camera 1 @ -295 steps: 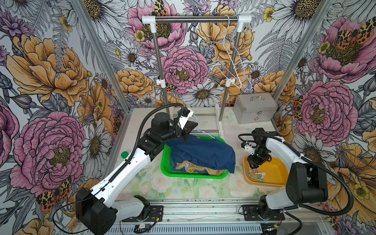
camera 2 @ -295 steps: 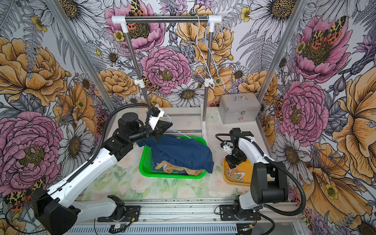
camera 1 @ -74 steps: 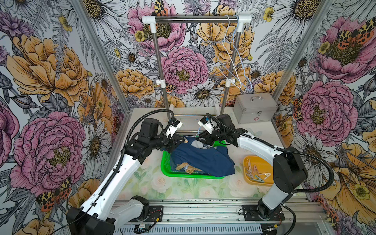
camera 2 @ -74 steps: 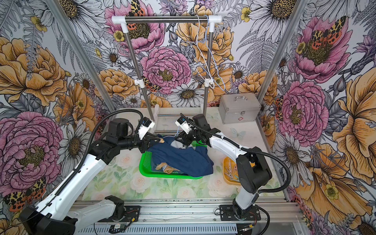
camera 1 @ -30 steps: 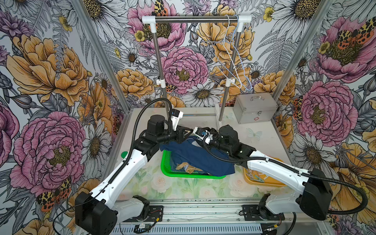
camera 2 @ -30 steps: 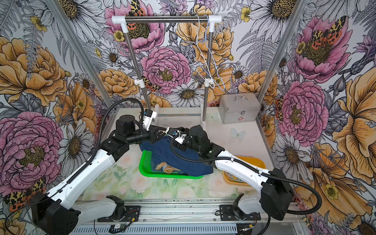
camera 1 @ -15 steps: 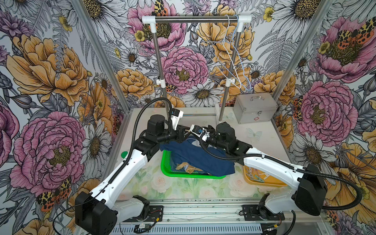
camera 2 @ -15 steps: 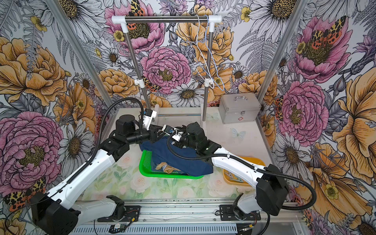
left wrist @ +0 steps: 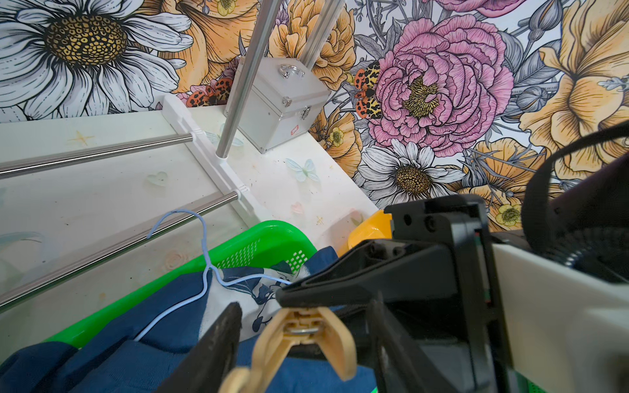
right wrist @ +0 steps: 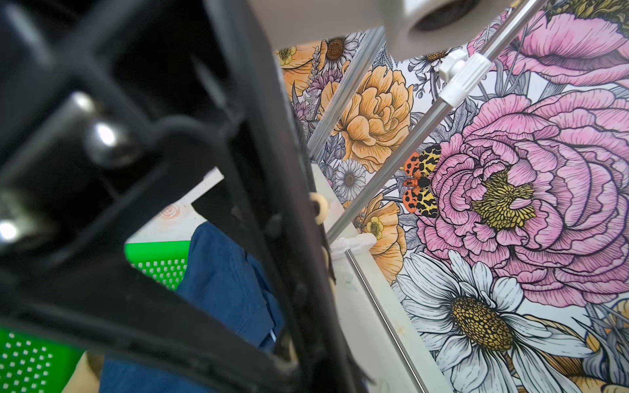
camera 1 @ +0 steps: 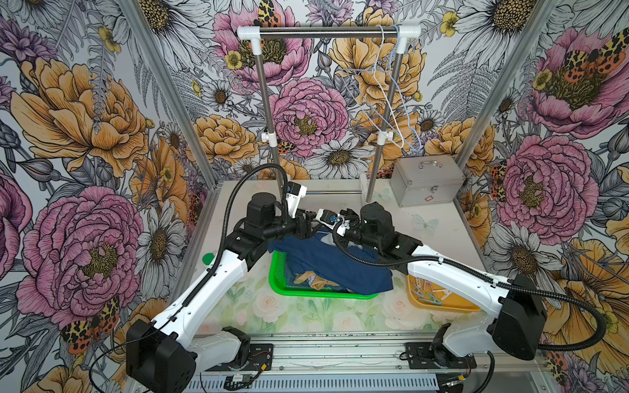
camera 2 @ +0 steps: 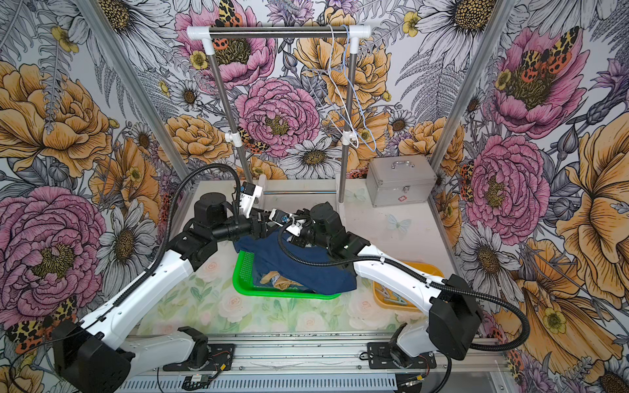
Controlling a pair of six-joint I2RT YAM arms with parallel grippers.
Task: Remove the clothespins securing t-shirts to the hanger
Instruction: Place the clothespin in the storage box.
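1. Left wrist view: my left claw [left wrist: 304, 306] is released, astride the peach clothespin [left wrist: 303, 328]; my right claw [left wrist: 296, 292] pinches its head, over the navy t-shirt [left wrist: 153, 360].
2. Both top views hide that clothespin from me.

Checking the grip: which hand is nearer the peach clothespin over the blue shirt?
Right. The right hand rests against the far end of the clothespin; the left hand stands open around it, fingers on either side without touching.
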